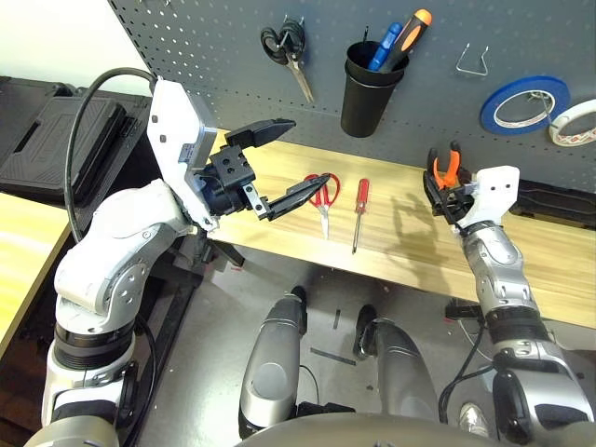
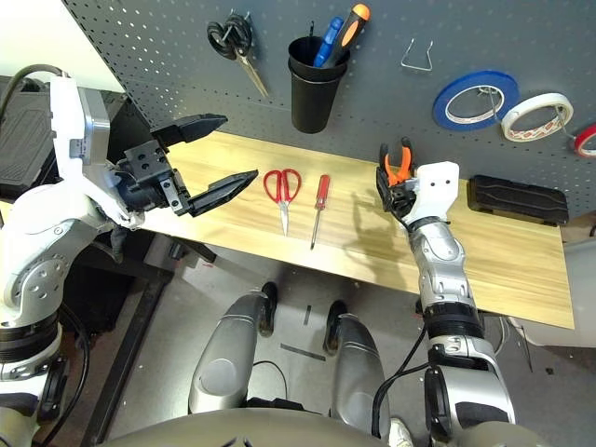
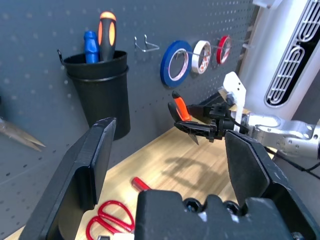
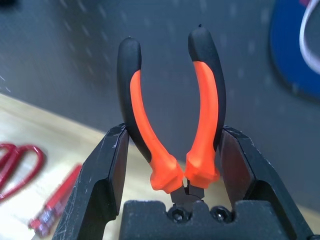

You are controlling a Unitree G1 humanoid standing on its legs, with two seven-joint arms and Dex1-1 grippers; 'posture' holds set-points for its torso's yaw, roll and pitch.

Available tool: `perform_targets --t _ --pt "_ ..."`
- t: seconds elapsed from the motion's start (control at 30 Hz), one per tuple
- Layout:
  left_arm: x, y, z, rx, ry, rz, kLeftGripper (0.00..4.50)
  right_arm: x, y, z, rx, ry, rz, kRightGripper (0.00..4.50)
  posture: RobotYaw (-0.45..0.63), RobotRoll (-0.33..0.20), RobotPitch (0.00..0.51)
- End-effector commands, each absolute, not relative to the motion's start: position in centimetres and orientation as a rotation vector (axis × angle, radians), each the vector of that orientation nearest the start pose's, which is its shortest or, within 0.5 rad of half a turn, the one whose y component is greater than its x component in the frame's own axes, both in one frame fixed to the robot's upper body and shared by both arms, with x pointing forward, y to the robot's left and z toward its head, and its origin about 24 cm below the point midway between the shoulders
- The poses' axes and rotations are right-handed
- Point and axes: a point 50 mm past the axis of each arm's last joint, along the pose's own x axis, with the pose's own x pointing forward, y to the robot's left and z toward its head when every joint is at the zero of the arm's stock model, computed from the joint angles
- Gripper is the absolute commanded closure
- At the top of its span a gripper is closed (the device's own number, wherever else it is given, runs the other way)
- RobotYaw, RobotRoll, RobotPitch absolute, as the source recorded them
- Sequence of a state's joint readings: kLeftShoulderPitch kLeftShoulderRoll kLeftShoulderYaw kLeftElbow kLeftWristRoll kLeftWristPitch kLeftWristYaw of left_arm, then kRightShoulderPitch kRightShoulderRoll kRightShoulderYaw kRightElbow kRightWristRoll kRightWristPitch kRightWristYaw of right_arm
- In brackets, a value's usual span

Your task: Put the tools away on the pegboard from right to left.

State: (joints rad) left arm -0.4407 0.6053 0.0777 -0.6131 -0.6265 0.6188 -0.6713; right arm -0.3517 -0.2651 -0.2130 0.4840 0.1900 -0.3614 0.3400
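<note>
Now the right hand [image 4: 172, 172] is clamped on the orange-and-black-handled pliers [image 4: 172, 107], its two black fingers pressing the handles near the pivot, so the handle ends stand up toward the dark grey perforated pegboard [image 1: 233, 56]. That hold suits hanging: the bare wire hook [image 1: 472, 61] sits at about twelve o'clock from the hand, and the pliers look like the next tool due, since the thin red tape ring [image 3: 223, 49] already hangs at the far right of the board, beyond the blue tape roll [image 1: 523, 101] and white tape roll [image 1: 575, 122].

At nine o'clock from the pliers, the slim red-handled screwdriver [image 1: 359, 212] and then the red-handled scissors [image 1: 322, 197] lie flat on the pale wooden worktop [image 1: 391, 233], well apart from either hand. The left hand [image 1: 275, 168] hovers empty, fingers wide apart, high above the worktop, probably waiting its turn.

A black cup [image 1: 369, 88] holding two screwdrivers and black-handled scissors [image 1: 287, 51] hang above them.
</note>
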Motion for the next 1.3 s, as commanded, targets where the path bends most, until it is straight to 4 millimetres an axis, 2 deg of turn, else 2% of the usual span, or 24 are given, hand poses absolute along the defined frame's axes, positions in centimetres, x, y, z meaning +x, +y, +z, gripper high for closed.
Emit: perform_targets --t 0.03,0.17,0.4,0.7,1.03,1.3 --pt "23.5 13.6 24.5 0.258 -0.334 -1.057 0.00 30.0 -23.5 9.4 -0.104 -0.423 0.113 1.48 0.31 0.000 0.256" --pt "23.7 13.5 25.3 0.236 -0.374 -1.066 0.00 29.2 -23.1 10.8 -0.151 -0.554 0.146 1.48 0.28 0.000 0.248" --pt "23.6 13.5 26.4 0.208 -0.410 -1.083 0.00 28.4 -22.8 12.6 -0.205 -0.665 0.167 1.49 0.26 0.000 0.249" --pt "24.4 13.8 26.5 0.196 -0.380 -1.031 0.00 28.1 -22.2 16.6 -0.190 -0.821 0.122 1.50 0.23 0.000 0.256" --pt "25.6 14.1 26.5 0.201 -0.366 -0.951 0.00 29.4 -20.8 21.2 -0.118 -0.957 0.095 1.50 0.21 0.000 0.257" --pt "26.5 14.2 26.4 0.221 -0.346 -0.882 0.00 31.4 -18.7 24.1 -0.035 -1.023 0.120 1.50 0.21 0.000 0.255"
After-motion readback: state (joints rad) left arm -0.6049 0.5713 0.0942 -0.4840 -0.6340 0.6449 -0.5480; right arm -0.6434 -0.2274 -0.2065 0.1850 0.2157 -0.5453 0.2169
